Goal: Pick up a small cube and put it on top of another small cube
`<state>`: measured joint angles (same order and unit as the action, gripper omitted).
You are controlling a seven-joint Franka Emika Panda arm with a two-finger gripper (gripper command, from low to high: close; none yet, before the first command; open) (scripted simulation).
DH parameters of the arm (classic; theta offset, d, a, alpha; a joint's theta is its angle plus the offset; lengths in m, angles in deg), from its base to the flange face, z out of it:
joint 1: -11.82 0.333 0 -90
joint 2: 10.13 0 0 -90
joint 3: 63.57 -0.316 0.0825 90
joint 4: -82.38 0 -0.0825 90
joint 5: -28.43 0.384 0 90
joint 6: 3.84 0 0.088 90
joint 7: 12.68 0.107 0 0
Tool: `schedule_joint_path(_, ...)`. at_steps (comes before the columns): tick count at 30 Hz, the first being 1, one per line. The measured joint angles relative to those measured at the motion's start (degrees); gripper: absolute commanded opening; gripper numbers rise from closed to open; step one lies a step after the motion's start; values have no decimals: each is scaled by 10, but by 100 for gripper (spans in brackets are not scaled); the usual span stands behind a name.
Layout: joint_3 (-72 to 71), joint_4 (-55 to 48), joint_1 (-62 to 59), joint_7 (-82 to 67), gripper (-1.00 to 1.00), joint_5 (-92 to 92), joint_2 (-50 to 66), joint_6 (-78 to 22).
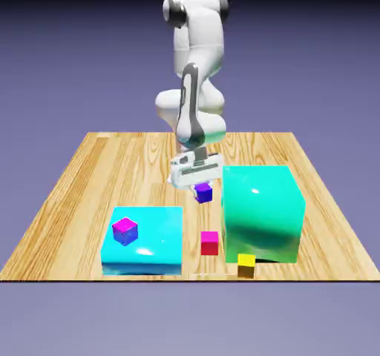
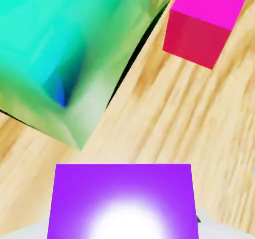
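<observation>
The white two-finger gripper (image 1: 202, 186) pinches the tiny violet-purple cube (image 1: 203, 193) between its fingertips; beside it stands the large glossy teal block (image 1: 263, 212).

Glossy teal block (image 1: 263, 212), wood-grain table (image 1: 96, 169)

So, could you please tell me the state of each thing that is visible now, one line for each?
gripper: shut on the purple cube.
purple cube: held between the fingers.
magenta-topped cube: resting on the flat cyan block.
large teal block: standing on the table.
red cube: on the table.
yellow cube: at the table's near edge.
</observation>
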<state>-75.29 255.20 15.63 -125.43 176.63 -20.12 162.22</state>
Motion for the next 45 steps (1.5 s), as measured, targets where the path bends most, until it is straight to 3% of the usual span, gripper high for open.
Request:
schedule_joint_path(9,-5,-83,-82,60,-100,-217,53,-26)
schedule_joint_path(40,-292,-274,-692,757,-100,-955,26,-146)
schedule_joint_path(45,-310,-271,-681,776,-100,-977,65,-86)
